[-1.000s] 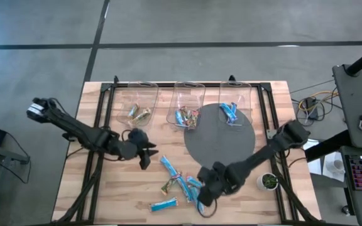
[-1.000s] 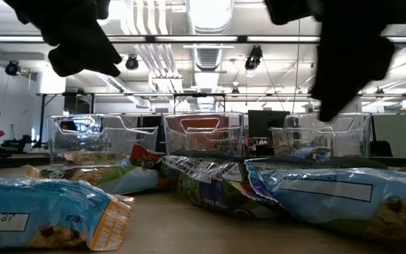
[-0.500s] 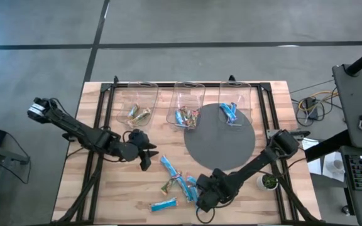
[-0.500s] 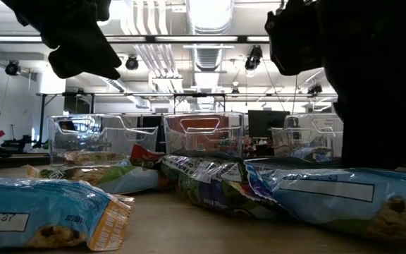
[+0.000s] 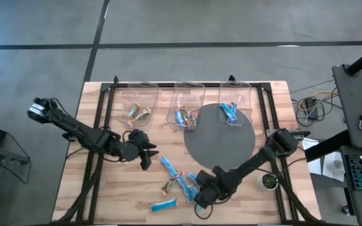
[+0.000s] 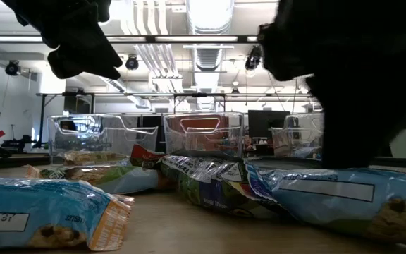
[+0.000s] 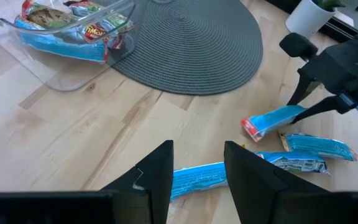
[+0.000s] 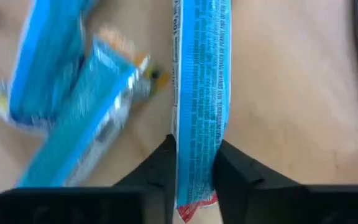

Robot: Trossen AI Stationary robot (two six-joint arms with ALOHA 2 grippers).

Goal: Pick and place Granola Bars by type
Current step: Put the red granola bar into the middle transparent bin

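Note:
Loose Granola Bars (image 5: 175, 182) lie on the wooden table near its front edge, mostly bright blue. My right gripper (image 5: 200, 198) stands over them, pointing steeply down, and is shut on one bright blue bar (image 8: 199, 81). In the low view it is the dark mass (image 6: 358, 85) above the blue wrappers. My left gripper (image 5: 144, 155) hangs open above the table left of the pile, touching nothing. A blue bar (image 7: 197, 177) lies on the wood beyond its fingers. Sorted bars lie in three clear bins: tan (image 5: 138, 114) and blue-green, blue with red ends, blue. My right gripper pinches the bright blue bar by its two long edges (image 8: 194, 155) between its two fingers, close to the end with a red tip (image 8: 194, 210). The fingers come from above, pointing steeply down, and lie across the bar. The bar seems to lie on the wood.
Three clear bins (image 5: 187, 100) stand in a row along the far edge. A round grey mat (image 5: 222, 141) lies right of centre. A small potted plant (image 5: 269, 181) stands at the near right. More blue bars (image 8: 73, 112) lie right beside the held one.
My right gripper has come down onto the loose bars near the table's front edge, turning a little on the way. The bars on the table and my left gripper have kept still.

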